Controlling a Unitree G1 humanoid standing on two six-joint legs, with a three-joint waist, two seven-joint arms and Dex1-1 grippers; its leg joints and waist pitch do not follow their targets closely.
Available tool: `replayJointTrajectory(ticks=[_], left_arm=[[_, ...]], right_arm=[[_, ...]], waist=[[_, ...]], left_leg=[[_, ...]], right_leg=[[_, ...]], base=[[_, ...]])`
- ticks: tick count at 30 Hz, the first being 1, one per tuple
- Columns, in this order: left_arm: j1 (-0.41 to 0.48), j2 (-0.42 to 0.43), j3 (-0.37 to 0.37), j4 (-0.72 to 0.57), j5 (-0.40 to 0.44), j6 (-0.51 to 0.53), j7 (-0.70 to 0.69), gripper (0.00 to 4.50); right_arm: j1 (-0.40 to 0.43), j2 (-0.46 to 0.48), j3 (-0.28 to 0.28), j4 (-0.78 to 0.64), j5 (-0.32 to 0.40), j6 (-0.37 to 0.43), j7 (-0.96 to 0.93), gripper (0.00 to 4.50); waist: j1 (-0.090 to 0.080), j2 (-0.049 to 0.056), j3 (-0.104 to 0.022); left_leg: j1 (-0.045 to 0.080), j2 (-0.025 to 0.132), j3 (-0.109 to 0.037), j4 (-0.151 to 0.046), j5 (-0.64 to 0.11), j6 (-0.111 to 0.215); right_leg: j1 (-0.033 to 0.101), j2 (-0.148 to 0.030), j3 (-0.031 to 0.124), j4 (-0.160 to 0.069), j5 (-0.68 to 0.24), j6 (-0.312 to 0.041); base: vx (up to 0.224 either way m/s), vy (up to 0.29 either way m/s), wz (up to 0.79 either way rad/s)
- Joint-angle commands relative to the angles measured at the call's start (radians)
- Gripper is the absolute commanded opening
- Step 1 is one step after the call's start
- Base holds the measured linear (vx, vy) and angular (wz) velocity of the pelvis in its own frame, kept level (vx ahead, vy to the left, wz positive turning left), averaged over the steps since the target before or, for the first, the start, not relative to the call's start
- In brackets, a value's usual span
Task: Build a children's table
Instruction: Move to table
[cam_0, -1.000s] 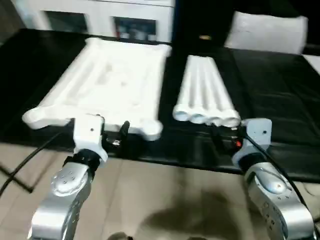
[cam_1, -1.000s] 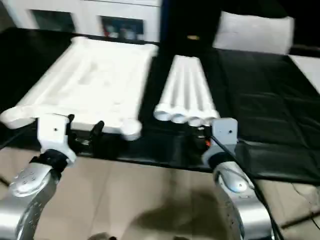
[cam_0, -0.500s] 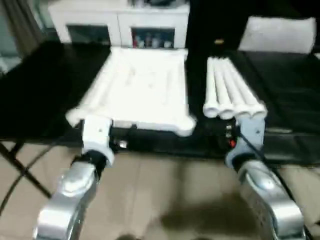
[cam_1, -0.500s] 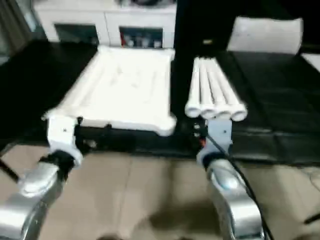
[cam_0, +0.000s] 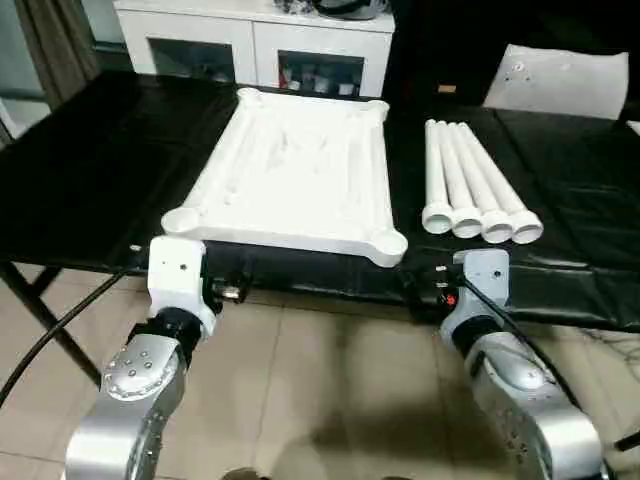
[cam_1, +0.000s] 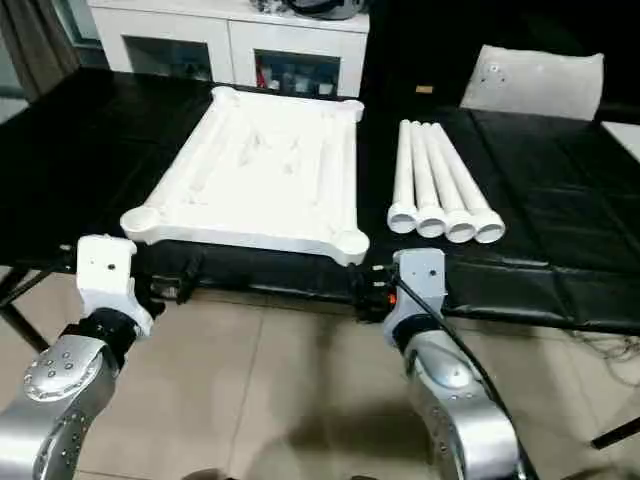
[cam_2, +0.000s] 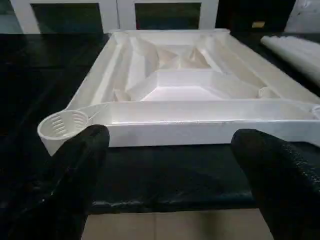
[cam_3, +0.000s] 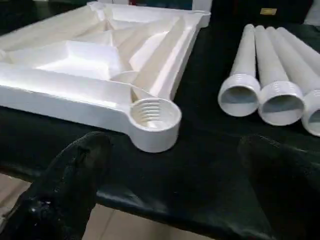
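The whole view is sitting higher and steadier than a second ago, when it was tilted and blurred; that is the whole robot moving, not the parts sliding. Nothing on the black worktop (cam_0: 90, 180) is lying differently.

At about nine o'clock of the scene, the left gripper (cam_0: 215, 290) is hovering at the worktop's near edge with its jaws standing wide and empty, just short of the table top (cam_0: 295, 175). That top is lying upside down, ribs up (its round corner sockets are facing the ceiling). The near-left socket (cam_2: 62, 127) is sitting just beyond the left fingers (cam_2: 80, 170).

At three o'clock of the top, the four legs (cam_0: 475, 185) are lying side by side, touching, open threaded ends toward the robot. The right gripper (cam_0: 440, 290) is waiting below them, jaws equally wide, holding nothing.

So assembly is not yet beginning; I judge the robot is now squared up for a first reach, likely toward a leg.
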Motion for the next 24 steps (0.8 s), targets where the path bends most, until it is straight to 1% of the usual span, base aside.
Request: replayJointTrajectory(ticks=[1, 2, 3, 4, 5, 6, 7, 8, 9, 10, 11, 12, 13, 14, 15, 16, 17, 18, 19, 20, 21, 22, 23, 24], left_arm=[[-0.021, -0.026, -0.026, 0.012, 0.005, 0.001, 0.015, 4.41], [-0.018, -0.023, -0.029, 0.013, 0.008, -0.003, 0.012, 4.41], [-0.009, -0.012, -0.035, 0.012, 0.01, 0.005, -0.001, 4.41], [-0.01, -0.012, -0.036, 0.012, 0.01, 0.006, -0.002, 4.41], [-0.011, -0.009, -0.037, 0.015, 0.01, 0.014, -0.007, 4.41], [-0.003, -0.007, -0.012, -0.004, 0.0, 0.019, -0.01, 4.41], [-0.003, -0.006, -0.003, -0.009, 0.0, 0.019, -0.009, 4.41], [-0.009, 0.002, 0.01, -0.004, 0.001, 0.013, -0.012, 4.41], [-0.021, 0.01, 0.022, 0.012, 0.001, 0.005, -0.017, 4.41], [-0.023, 0.014, 0.036, 0.018, -0.004, -0.002, -0.023, 4.41], [-0.025, 0.016, 0.041, 0.021, 0.0, 0.002, -0.018, 4.41], [-0.044, 0.024, 0.045, 0.031, 0.004, 0.003, -0.019, 4.41], [-0.055, 0.023, 0.048, 0.037, -0.002, 0.002, -0.023, 4.41], [-0.065, 0.016, 0.053, 0.046, -0.009, -0.004, -0.022, 4.41], [-0.055, 0.016, 0.04, 0.037, -0.012, -0.018, -0.036, 4.41], [-0.055, 0.016, 0.04, 0.037, -0.012, -0.018, -0.036, 4.41], [-0.047, 0.016, 0.026, 0.021, -0.024, -0.012, -0.059, 4.41], [-0.037, 0.01, 0.021, 0.01, -0.029, -0.011, -0.062, 4.41], [-0.025, 0.001, 0.013, 0.0, -0.026, -0.012, -0.055, 4.41], [-0.013, -0.016, 0.007, -0.007, -0.037, -0.012, -0.054, 4.41], [-0.012, -0.021, 0.006, -0.007, -0.043, -0.012, -0.057, 4.41], [-0.011, -0.021, 0.002, -0.006, -0.042, -0.014, -0.059, 4.41], [-0.007, -0.014, -0.014, -0.003, -0.031, -0.021, -0.063, 4.41], [-0.006, -0.009, -0.025, -0.001, -0.021, -0.025, -0.066, 4.41]], right_arm=[[-0.008, -0.017, -0.047, -0.041, 0.001, 0.019, 0.007, 4.5], [-0.006, -0.018, -0.048, -0.044, -0.001, 0.022, 0.005, 4.5], [-0.002, -0.02, -0.052, -0.058, -0.004, 0.04, 0.001, 4.5], [-0.002, -0.02, -0.052, -0.058, -0.003, 0.041, 0.001, 4.5], [-0.006, -0.02, -0.054, -0.058, -0.002, 0.047, 0.003, 4.5], [-0.007, -0.008, -0.039, -0.07, -0.001, 0.056, 0.002, 4.5], [-0.009, -0.002, -0.033, -0.072, 0.002, 0.059, 0.0, 4.5], [-0.014, 0.009, -0.022, -0.067, 0.007, 0.053, 0.0, 4.5], [-0.024, 0.022, -0.011, -0.052, 0.008, 0.045, -0.001, 4.5], [-0.024, 0.036, -0.002, -0.05, 0.01, 0.038, -0.001, 4.5], [-0.021, 0.039, 0.005, -0.05, 0.003, 0.044, -0.007, 4.5], [-0.029, 0.046, 0.012, -0.046, 0.0, 0.05, -0.006, 4.5], [-0.034, 0.052, 0.011, -0.043, 0.006, 0.044, -0.001, 4.5], [-0.039, 0.054, 0.012, -0.037, 0.006, 0.043, 0.001, 4.5], [-0.042, 0.043, 0.022, -0.036, -0.014, 0.043, 0.001, 4.5], [-0.042, 0.043, 0.022, -0.036, -0.014, 0.043, 0.001, 4.5], [-0.054, 0.041, 0.019, -0.038, -0.01, 0.046, 0.009, 4.5], [-0.058, 0.039, 0.017, -0.043, -0.01, 0.048, 0.011, 4.5], [-0.063, 0.037, 0.012, -0.054, -0.013, 0.054, 0.008, 4.5], [-0.071, 0.04, 0.003, -0.063, -0.009, 0.058, 0.009, 4.5], [-0.075, 0.042, 0.001, -0.063, -0.007, 0.058, 0.01, 4.5], [-0.075, 0.043, -0.001, -0.062, -0.006, 0.057, 0.01, 4.5], [-0.074, 0.048, -0.005, -0.06, -0.004, 0.054, 0.008, 4.5], [-0.074, 0.051, -0.009, -0.057, -0.003, 0.052, 0.007, 4.5]], waist=[[-0.019, 0.014, -0.039], [-0.025, 0.019, -0.039], [-0.035, 0.026, -0.039], [-0.044, 0.029, -0.043], [-0.048, 0.029, -0.044], [-0.047, 0.028, -0.045], [-0.036, -0.003, -0.051], [-0.022, -0.021, -0.059], [-0.005, -0.034, -0.067], [-0.003, -0.034, -0.069], [-0.004, -0.005, -0.073], [0.0, -0.009, -0.072], [0.009, 0.009, -0.069], [0.014, 0.018, -0.067], [0.014, 0.008, -0.066], [0.017, 0.012, -0.066], [0.022, 0.021, -0.065], [0.023, 0.023, -0.065], [0.024, 0.017, -0.064], [0.025, 0.018, -0.064], [0.026, 0.015, -0.062], [0.026, 0.014, -0.061], [0.024, 0.011, -0.057], [0.024, 0.009, -0.051]], left_leg=[[0.029, 0.096, -0.058, -0.133, -0.532, -0.14], [0.033, 0.116, -0.072, -0.146, -0.527, -0.132], [0.029, 0.16, -0.097, -0.175, -0.504, -0.094], [0.025, 0.173, -0.096, -0.18, -0.46, -0.029], [0.022, 0.171, -0.092, -0.179, -0.438, 0.005], [0.005, 0.12, -0.049, -0.138, -0.396, 0.067], [-0.026, 0.023, 0.015, -0.06, -0.303, 0.071], [-0.037, 0.012, 0.018, -0.041, -0.206, 0.062], [-0.053, 0.025, 0.008, -0.053, -0.069, 0.036], [-0.056, 0.027, 0.007, -0.058, -0.044, 0.028], [-0.052, 0.032, 0.007, -0.064, -0.02, 0.004], [-0.048, 0.045, 0.003, -0.075, -0.005, -0.012], [-0.041, 0.055, 0.003, -0.084, -0.025, -0.031], [-0.038, 0.057, 0.003, -0.086, -0.048, -0.04], [-0.028, 0.065, 0.007, -0.09, -0.084, -0.058], [-0.026, 0.069, 0.003, -0.094, -0.089, -0.066], [-0.015, 0.077, 0.006, -0.099, -0.112, -0.074], [-0.013, 0.081, 0.006, -0.102, -0.124, -0.082], [-0.011, 0.083, 0.009, -0.104, -0.138, -0.087], [-0.009, 0.082, 0.009, -0.104, -0.146, -0.088], [-0.008, 0.081, 0.013, -0.106, -0.162, -0.085], [-0.008, 0.079, 0.015, -0.106, -0.175, -0.082], [-0.005, 0.077, 0.017, -0.11, -0.231, -0.077], [0.006, 0.075, 0.016, -0.113, -0.328, -0.074]], right_leg=[[-0.001, -0.004, 0.012, -0.071, -0.301, -0.061], [0.0, 0.007, 0.003, -0.06, -0.248, -0.082], [0.002, 0.011, -0.009, -0.029, -0.16, -0.118], [0.003, 0.003, -0.011, -0.008, -0.115, -0.148], [0.004, -0.003, -0.011, -0.008, -0.113, -0.171], [0.003, -0.021, 0.0, -0.046, -0.137, -0.236], [0.019, -0.053, 0.018, -0.099, -0.283, -0.245], [0.033, -0.077, 0.032, -0.113, -0.409, -0.176], [0.04, -0.081, 0.05, -0.104, -0.528, -0.022], [0.035, -0.07, 0.051, -0.1, -0.532, 0.031], [0.02, -0.044, 0.041, -0.097, -0.461, 0.06], [0.018, -0.026, 0.03, -0.08, -0.337, 0.045], [0.014, -0.017, 0.022, -0.07, -0.268, 0.01], [0.012, -0.015, 0.021, -0.067, -0.259, -0.004], [0.009, -0.006, 0.02, -0.067, -0.254, -0.032], [0.013, -0.007, 0.02, -0.06, -0.241, -0.044], [0.004, -0.007, 0.022, -0.059, -0.225, -0.064], [0.008, -0.008, 0.024, -0.053, -0.193, -0.082], [0.007, -0.008, 0.026, -0.053, -0.168, -0.092], [0.007, -0.01, 0.027, -0.05, -0.16, -0.099], [0.008, -0.013, 0.028, -0.051, -0.164, -0.106], [0.007, -0.014, 0.028, -0.054, -0.181, -0.106], [0.008, -0.016, 0.027, -0.059, -0.266, -0.094], [0.007, -0.02, 0.025, -0.072, -0.428, -0.063]], base=[[0.012, -0.052, 0.02], [0.012, -0.052, 0.02], [0.025, -0.084, 0.03], [0.046, -0.14, 0.0], [0.046, -0.14, 0.0], [0.042, -0.164, 0.01], [0.025, -0.162, -0.04], [0.025, -0.162, -0.04], [0.025, -0.151, -0.13], [0.023, -0.123, -0.06], [0.023, -0.123, -0.06], [0.026, -0.072, -0.02], [0.0, 0.0, 0.0], [0.0, 0.0, 0.0], [0.0, 0.0, 0.0], [0.0, 0.0, 0.0], [0.0, 0.0, 0.0], [0.0, 0.0, 0.0], [0.0, 0.0, 0.0], [0.0, 0.0, 0.0], [0.0, 0.0, 0.0], [0.0, 0.0, 0.0], [0.0, 0.0, 0.0], [0.0, 0.0, 0.0]])
